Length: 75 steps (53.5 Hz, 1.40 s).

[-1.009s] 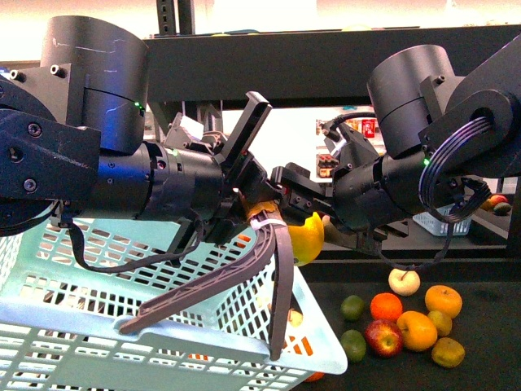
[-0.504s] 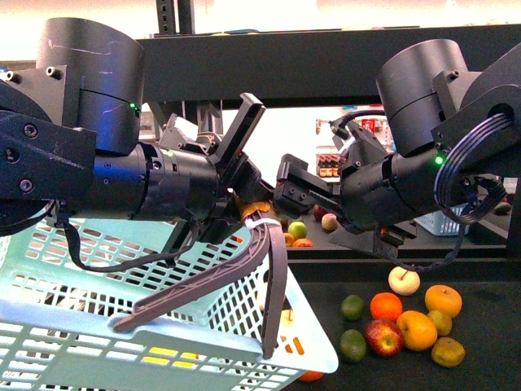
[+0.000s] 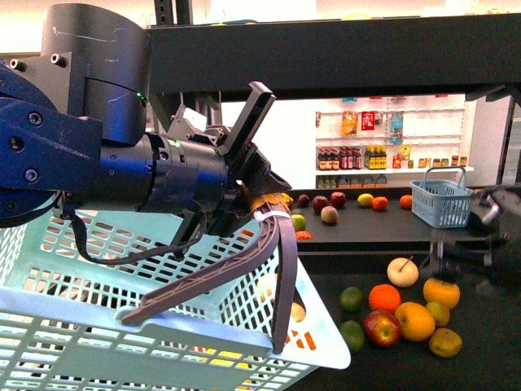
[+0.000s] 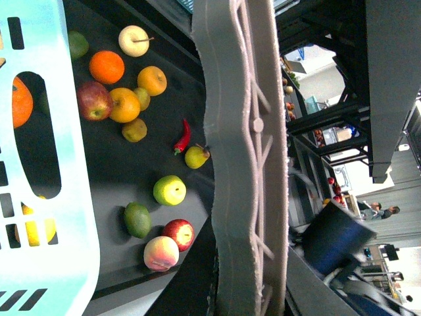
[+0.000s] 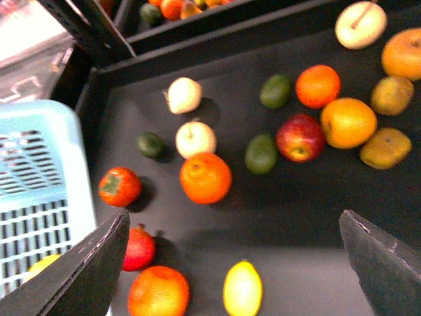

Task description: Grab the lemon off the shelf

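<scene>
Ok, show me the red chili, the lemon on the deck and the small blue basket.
red chili [image 4: 182, 137]: left wrist view, mid-body.
lemon [image 5: 243, 288]: right wrist view, middle.
small blue basket [image 3: 440, 208]: front view, front wall.

Front view: taken from the robot's body, level with the shelf [image 3: 326, 57] and facing into it; the left arm [image 3: 98, 171] is caught very close, filling the left half.
Left wrist view: shot hard against the basket handle [image 4: 240, 164], looking past it along the dark deck [image 4: 151, 158].
Right wrist view: aimed steeply down on the deck from above, framed by the fingers [image 5: 92, 270] of the right claw [image 5: 233, 220].
Shared ground: the pale basket [image 3: 324, 346] and the fruit pile [image 3: 407, 314] around a red apple [image 3: 382, 327] are seen in all three.
</scene>
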Tool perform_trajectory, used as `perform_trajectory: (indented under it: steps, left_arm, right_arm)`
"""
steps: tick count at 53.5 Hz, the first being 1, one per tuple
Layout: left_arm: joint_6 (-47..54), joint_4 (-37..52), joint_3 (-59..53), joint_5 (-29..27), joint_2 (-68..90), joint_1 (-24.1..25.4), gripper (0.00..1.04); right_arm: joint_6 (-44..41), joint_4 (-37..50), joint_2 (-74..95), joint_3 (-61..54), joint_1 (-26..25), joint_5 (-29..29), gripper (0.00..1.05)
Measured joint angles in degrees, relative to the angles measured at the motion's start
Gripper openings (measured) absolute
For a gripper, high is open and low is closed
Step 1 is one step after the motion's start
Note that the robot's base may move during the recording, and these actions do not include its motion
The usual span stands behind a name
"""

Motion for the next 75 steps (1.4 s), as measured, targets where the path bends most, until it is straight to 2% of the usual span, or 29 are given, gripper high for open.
perform_trajectory:
  steps: [9, 28, 62, 68, 75]
  left_arm:
    - [0.0, 0.0, 0.0, 0.2, 0.0, 0.0, 0.11]
    - [0.0, 0.0, 0.0, 0.2, 0.0, 0.0, 0.11]
    - [0.0, 0.0, 0.0, 0.2, 0.0, 0.0, 0.11]
    - [0.0, 0.0, 0.0, 0.2, 0.0, 0.0, 0.11]
    - [0.0, 0.0, 0.0, 0.2, 0.0, 0.0, 0.11]
  right_arm:
    - [-3.1, -2.8, 16.7, 5.6, 5.1, 4.0, 0.97]
    - [-6.0, -7.2, 30.2, 14.8, 12.0, 9.4, 0.97]
    - [-8.6, -8.7, 38.1, 21.7, 15.6, 14.7, 0.97]
    - [-8.8, -8.9, 38.7, 22.8, 15.8, 16.0, 0.85]
    - [-9.6, -9.2, 39.0, 24.0, 15.6, 16.8, 0.64]
